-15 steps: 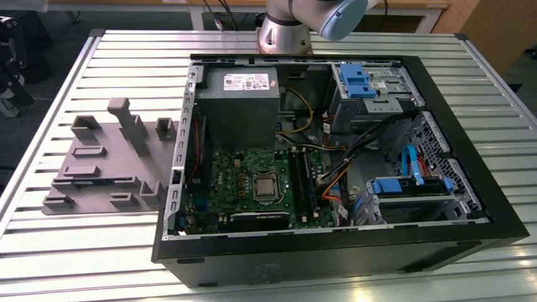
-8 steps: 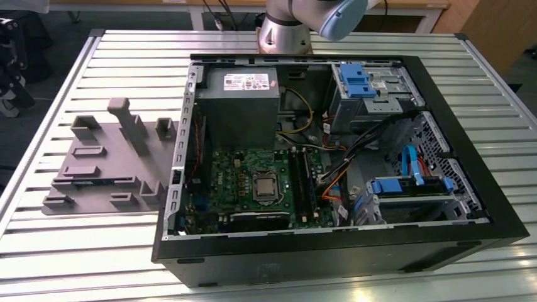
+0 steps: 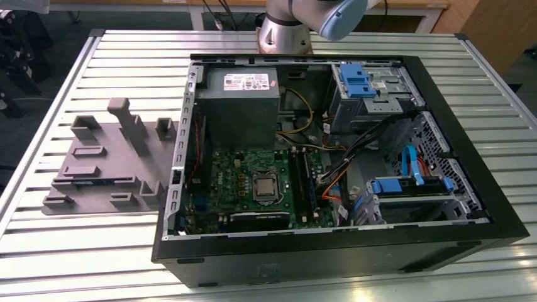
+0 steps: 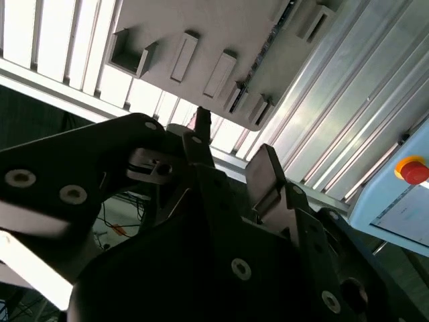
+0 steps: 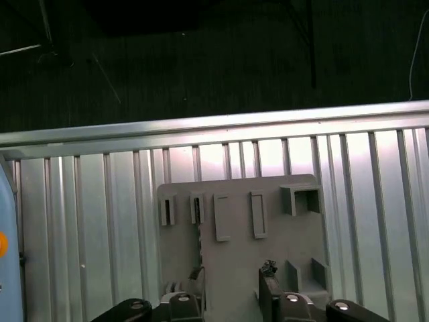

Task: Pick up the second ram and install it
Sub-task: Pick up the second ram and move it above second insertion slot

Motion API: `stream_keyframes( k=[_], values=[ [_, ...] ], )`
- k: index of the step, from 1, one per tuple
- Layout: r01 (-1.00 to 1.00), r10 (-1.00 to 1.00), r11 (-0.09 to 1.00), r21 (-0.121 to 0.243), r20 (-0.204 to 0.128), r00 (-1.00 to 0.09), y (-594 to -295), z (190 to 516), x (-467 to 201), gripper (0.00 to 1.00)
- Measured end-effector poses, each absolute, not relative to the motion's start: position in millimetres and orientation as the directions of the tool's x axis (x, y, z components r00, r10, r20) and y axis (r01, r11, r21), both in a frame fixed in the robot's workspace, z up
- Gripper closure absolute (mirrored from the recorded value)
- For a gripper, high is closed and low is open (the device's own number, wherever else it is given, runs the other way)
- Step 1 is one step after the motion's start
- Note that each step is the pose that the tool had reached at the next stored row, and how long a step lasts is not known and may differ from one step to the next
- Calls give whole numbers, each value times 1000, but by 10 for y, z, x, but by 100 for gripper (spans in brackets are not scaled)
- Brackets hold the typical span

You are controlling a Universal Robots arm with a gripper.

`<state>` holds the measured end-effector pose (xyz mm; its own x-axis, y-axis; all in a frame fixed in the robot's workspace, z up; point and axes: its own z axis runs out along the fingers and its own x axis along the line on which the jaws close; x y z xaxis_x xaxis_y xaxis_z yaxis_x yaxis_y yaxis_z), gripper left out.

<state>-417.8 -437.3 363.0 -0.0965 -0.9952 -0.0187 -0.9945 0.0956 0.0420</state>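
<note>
The second ram (image 5: 199,247) is a thin dark strip standing on edge in a slot of the grey holder (image 5: 288,231). In the second wrist view the ram (image 4: 268,41) runs along the holder's (image 4: 201,27) edge. In the exterior view the holder (image 3: 105,160) lies on the table at the left of the computer case. My gripper (image 5: 231,282) hangs above the holder, apart from it. It is open, with nothing between its fingers. In the second wrist view the gripper (image 4: 233,144) shows two dark fingers (image 4: 267,171) pointing at the holder.
The open black computer case (image 3: 470,157) lies on the slatted metal table (image 3: 100,251). Inside are the green motherboard (image 3: 243,182), its long memory slots (image 3: 300,179), cables and blue drive brackets. The arm's base (image 3: 281,34) stands behind the case. The table's edge (image 5: 214,127) lies beyond the holder.
</note>
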Motion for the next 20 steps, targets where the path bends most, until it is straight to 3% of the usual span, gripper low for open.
stream_keyframes(
  k=[4, 20],
  values=[
    [-995, -995, 96, 42, -19, -96, -4373, 3626, -4178, 41],
    [-995, -995, 96, 38, -19, -96, -4374, 3509, -4178, 41]
  ],
)
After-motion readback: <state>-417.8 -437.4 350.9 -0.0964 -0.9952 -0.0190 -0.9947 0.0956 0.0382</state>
